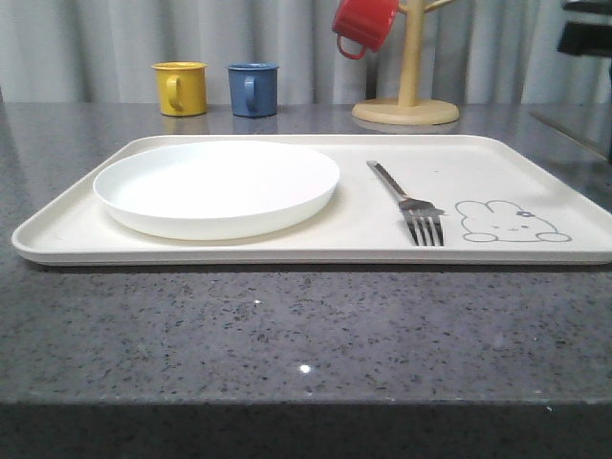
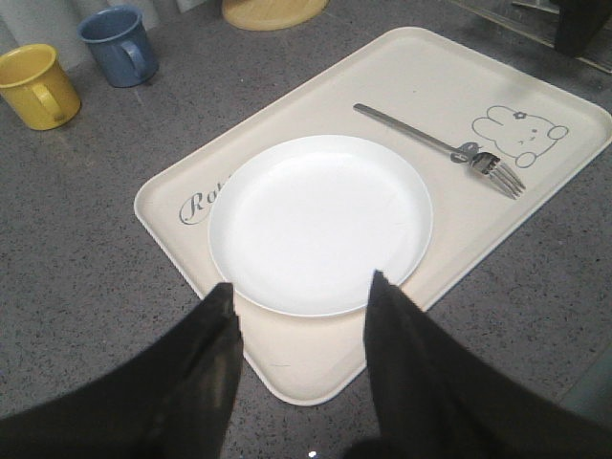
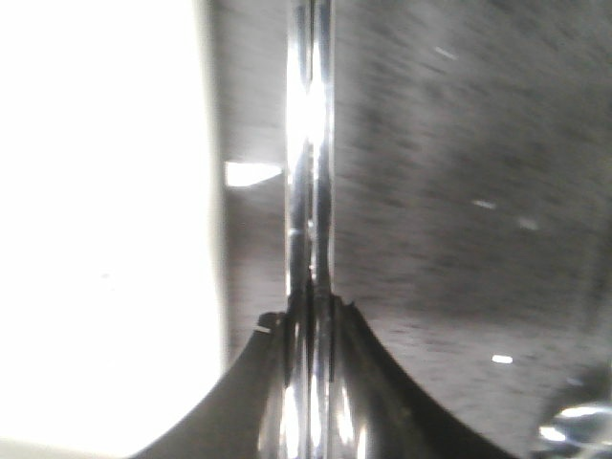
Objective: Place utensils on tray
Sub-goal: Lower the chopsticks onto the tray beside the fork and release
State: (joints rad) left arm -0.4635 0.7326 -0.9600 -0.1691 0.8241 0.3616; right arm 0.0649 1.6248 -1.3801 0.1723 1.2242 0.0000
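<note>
Chopsticks: being held, by the look of it, as two slim bright metal strips clamped between the closed jaws of the right gripper and running straight out ahead of the fingertips; blurred, so identity judged, not certain. Passing over speckled grey counter, with a washed-out pale area to one side of the jaws, possibly the tray, too bright to tell. Tray: lying flat on the counter, already carrying the white plate and the fork, the two apart. Left gripper: hanging with jaws partly open and holding nothing, fingertips above the near edge of the tray, plate just beyond them, fork well ahead and off to the side. Step in hand, as judged: bringing the chopsticks to the tray. For doing it well: aiming for bare tray surface beside the fork, clear of the plate rim; keeping both strips level and together; lowering until nearly touching before letting the jaws part, guarding against sliding or rolling; keeping the left jaws out of the path. Beyond the tray: yellow mug, blue mug, red mug on a wooden stand.
</note>
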